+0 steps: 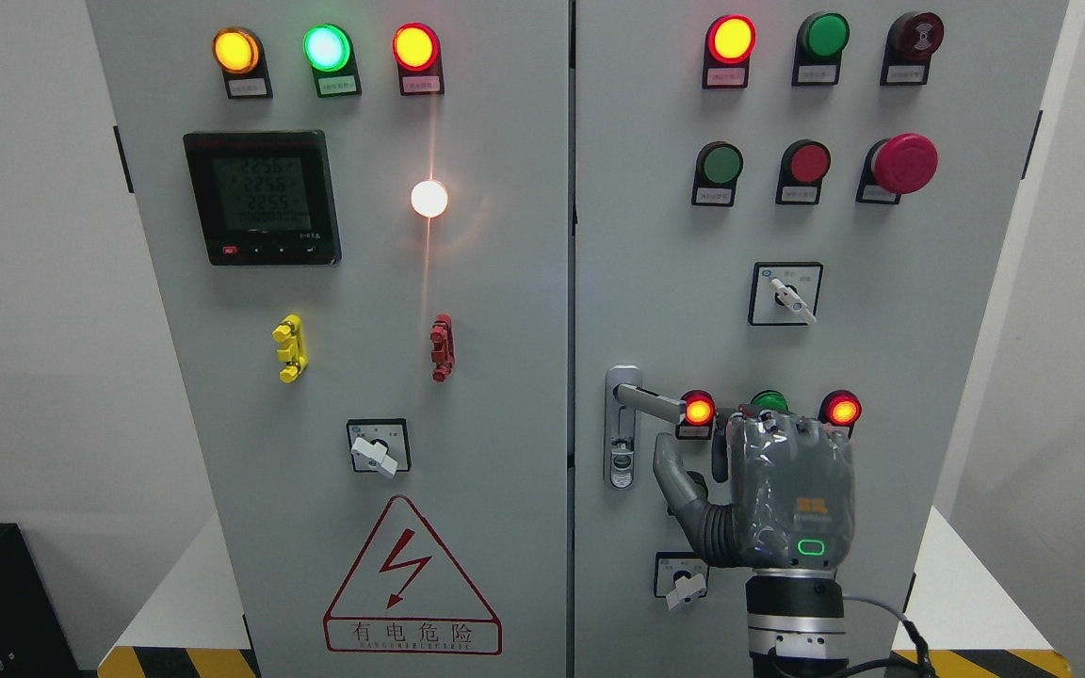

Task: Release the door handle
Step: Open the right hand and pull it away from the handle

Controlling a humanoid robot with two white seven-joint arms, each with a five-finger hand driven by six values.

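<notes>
Cabinet doors [505, 395] — smooth matt grey painted metal. Door handle [648, 400], centre-right of frame: satin bright metal. Right hand [778, 490], lower right: grey plastic shell under glossy clear film. Pilot lamps [326, 47], top of frame — glossy translucent plastic.

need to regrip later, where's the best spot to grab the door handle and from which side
Take the door handle on its free lever, which juts right from the pivot plate and slopes slightly down. Come from below and front, as the right hand now sits, wrapping the fingers over the bar near its outer end beside the red light, for the most leverage.
</notes>
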